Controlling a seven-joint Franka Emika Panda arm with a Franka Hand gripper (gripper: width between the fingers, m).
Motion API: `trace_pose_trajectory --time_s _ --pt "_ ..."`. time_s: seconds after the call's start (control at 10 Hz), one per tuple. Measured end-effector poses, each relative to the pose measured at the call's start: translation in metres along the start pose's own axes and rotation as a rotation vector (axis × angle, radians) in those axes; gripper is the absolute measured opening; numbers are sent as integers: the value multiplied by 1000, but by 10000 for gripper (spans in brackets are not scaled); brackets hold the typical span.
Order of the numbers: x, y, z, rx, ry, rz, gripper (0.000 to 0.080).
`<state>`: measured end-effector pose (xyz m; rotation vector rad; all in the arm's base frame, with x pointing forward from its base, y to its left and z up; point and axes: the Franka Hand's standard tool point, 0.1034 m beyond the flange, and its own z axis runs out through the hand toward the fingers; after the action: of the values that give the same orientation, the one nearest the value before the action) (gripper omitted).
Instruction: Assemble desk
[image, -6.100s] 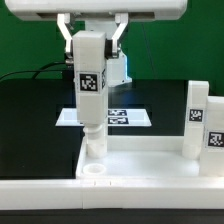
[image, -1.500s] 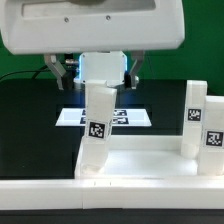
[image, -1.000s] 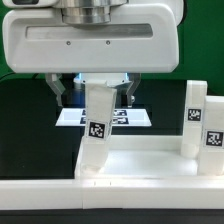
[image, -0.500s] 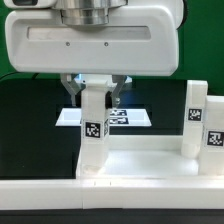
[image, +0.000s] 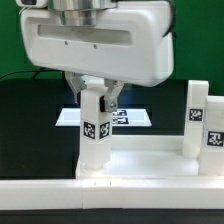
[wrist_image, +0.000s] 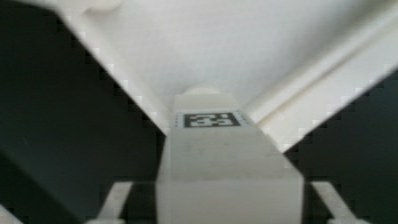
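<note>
The white tabletop (image: 140, 165) lies with its raised rim up, near the front of the exterior view. A white leg (image: 95, 135) with a black-and-white tag stands in its corner socket on the exterior view's left. My gripper (image: 97, 95) comes down from above and is shut on the top of that leg, one finger (image: 80, 90) on each side. In the wrist view the leg (wrist_image: 222, 170) runs between my gripper (wrist_image: 222, 205) down to the tabletop (wrist_image: 196, 50).
Two more tagged white legs (image: 196, 115) (image: 215, 135) stand upright at the tabletop's end on the exterior view's right. The marker board (image: 135, 117) lies flat on the black table behind the tabletop. A long white bar (image: 110, 192) runs across the front.
The jaws have stayed shut on the leg's top. The hand has turned a good way, and the leg stands straighter than a second ago.
</note>
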<state>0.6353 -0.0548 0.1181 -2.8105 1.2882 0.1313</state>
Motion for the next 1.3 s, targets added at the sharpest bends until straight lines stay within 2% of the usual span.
trace_pose_trajectory --time_s 0.1,0.3,0.4,0.7,0.8,0.9,1.0,1.1,1.2,1.3 --pt "1 1 0 6 -4 154 288" --pt "2 2 1 57 -38 435 289" --pt "3 0 4 92 -43 567 289" --pt "3 -1 5 94 -47 687 289" --pt "3 -1 5 93 -46 678 365" --pt "2 0 6 85 -44 576 365" --pt "-3 3 9 66 -52 414 550" --pt "-4 5 12 57 -58 223 550" --pt "-7 5 12 54 -52 78 632" --pt "-10 6 10 76 -8 84 644"
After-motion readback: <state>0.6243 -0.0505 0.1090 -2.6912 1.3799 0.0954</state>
